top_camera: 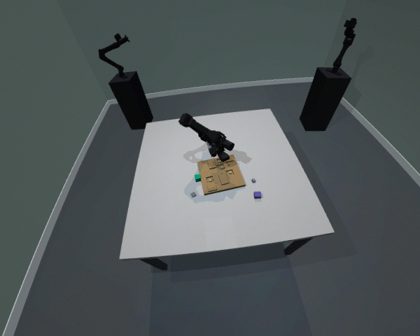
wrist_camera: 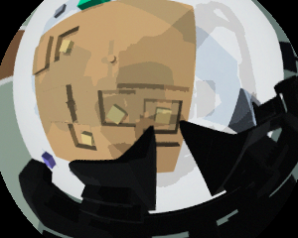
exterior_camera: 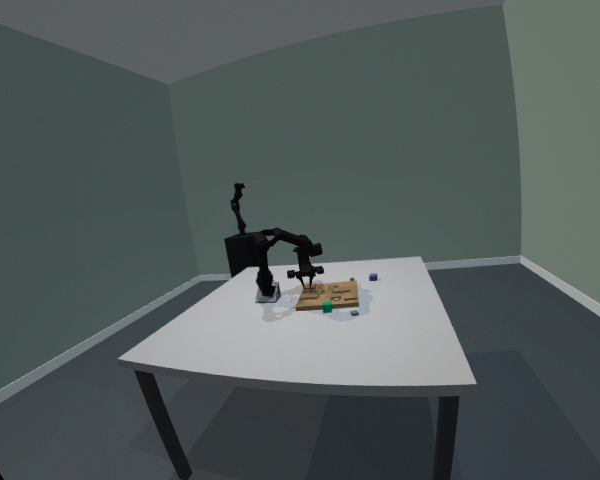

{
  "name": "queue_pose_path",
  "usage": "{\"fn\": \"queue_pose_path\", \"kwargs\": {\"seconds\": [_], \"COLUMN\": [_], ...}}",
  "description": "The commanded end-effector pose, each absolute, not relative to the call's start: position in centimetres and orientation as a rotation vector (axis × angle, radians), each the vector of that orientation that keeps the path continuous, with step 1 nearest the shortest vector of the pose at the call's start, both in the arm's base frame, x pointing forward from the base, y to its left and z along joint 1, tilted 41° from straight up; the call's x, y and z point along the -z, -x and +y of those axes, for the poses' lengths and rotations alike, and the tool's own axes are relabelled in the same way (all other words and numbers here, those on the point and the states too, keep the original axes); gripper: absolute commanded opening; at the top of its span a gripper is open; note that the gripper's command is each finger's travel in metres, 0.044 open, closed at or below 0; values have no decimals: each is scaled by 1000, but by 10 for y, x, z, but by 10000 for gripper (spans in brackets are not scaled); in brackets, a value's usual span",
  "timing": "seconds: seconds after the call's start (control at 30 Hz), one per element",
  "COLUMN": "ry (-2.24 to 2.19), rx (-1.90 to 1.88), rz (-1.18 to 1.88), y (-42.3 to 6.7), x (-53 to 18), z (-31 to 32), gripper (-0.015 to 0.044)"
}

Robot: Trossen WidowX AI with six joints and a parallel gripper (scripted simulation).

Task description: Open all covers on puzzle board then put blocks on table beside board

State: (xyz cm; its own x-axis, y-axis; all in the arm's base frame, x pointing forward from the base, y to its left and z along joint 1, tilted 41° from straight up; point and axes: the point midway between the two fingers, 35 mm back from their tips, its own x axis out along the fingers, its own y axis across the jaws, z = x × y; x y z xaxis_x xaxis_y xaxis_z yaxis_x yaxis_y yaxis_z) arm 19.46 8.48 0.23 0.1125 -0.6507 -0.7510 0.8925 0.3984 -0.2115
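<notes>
The tan puzzle board [top_camera: 236, 183] [exterior_camera: 341, 298] [wrist_camera: 149, 34] lies mid-table. My gripper [top_camera: 222, 157] [exterior_camera: 308, 284] [wrist_camera: 167, 127] hangs low over the board's edge nearest the arm's base, fingers partly apart with nothing between them. In the wrist view two framed recesses just ahead of the fingertips each show a tan square [wrist_camera: 115, 114] [wrist_camera: 163, 117]; I cannot tell whether they are blocks. A green block [top_camera: 197, 177] [exterior_camera: 326, 306] sits on the table against the board's side. A purple block [top_camera: 257, 194] [exterior_camera: 373, 277] [wrist_camera: 49, 161] lies on the table clear of the board.
Two small grey blocks [top_camera: 193, 194] [top_camera: 253, 180] lie on the table on opposite sides of the board. The arm's base [exterior_camera: 267, 294] stands just behind the board. Two black pedestals [top_camera: 130, 99] [top_camera: 324, 97] with camera arms stand off the table.
</notes>
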Motion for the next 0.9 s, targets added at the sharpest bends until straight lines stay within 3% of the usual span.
{"fn": "queue_pose_path", "kwargs": {"seconds": [0.0,0.87], "ry": [-432,-530], "rx": [1207,1260], "rz": [836,770], "y": [-195,-192], "x": [-14,-21], "z": [94,99], "gripper": [144,144]}}
